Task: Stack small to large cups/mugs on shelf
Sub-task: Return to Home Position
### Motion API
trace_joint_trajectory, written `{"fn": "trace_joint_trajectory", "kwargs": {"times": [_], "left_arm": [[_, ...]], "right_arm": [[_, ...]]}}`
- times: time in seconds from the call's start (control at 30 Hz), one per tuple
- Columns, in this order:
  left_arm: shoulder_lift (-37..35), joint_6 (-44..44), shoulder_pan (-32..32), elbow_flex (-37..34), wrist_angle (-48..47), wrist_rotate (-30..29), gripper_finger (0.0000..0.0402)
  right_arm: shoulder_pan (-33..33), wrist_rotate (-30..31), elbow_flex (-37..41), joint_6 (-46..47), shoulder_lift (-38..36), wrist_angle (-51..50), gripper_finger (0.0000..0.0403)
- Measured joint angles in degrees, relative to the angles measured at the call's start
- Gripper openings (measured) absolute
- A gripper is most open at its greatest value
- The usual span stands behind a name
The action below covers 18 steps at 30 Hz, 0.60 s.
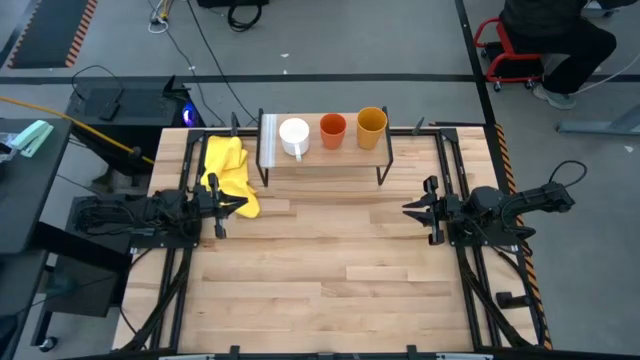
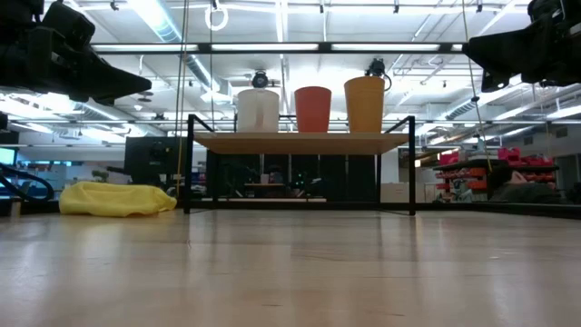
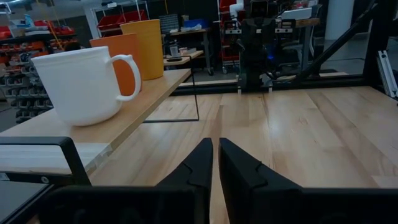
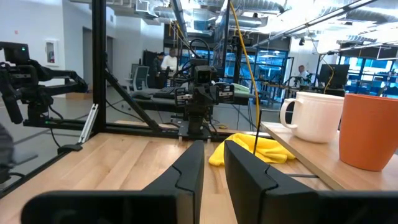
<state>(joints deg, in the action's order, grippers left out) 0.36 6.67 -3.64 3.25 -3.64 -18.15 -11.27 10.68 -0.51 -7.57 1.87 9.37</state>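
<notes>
Three cups stand upright in a row on the shelf [image 1: 320,166] at the table's far side. The white mug [image 1: 294,136] is leftmost, the orange-red cup [image 1: 332,129] is in the middle, and the taller yellow-orange cup [image 1: 371,126] is rightmost. None of them is stacked. My left gripper [image 1: 238,205] hovers at the table's left, level, shut and holding nothing. It points toward the right. My right gripper [image 1: 408,209] hovers at the table's right, a little open and holding nothing. It points toward the left. Both grippers are well short of the shelf.
A yellow cloth [image 1: 228,176] lies crumpled on the table, left of the shelf and close to my left gripper. Bare wooden tabletop [image 1: 320,270] stretches between the two arms and toward the near edge. A person [image 1: 555,40] sits beyond the far right corner.
</notes>
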Motion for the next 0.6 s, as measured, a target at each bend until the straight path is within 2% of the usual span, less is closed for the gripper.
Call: {"fn": "trace_joint_trajectory", "kwargs": {"times": [0.3, 0.6], "left_arm": [[0.0, -0.02, 0.0, 0.0, -0.01, 0.0, 0.0025], [0.0, -0.02, -0.01, 0.0, -0.01, 0.0, 0.0035]], "right_arm": [[0.0, 0.0, 0.0, 0.0, 0.0, 0.0, 0.0071], [0.02, 0.0, 0.0, 0.0, 0.0, 0.0, 0.0071]]}}
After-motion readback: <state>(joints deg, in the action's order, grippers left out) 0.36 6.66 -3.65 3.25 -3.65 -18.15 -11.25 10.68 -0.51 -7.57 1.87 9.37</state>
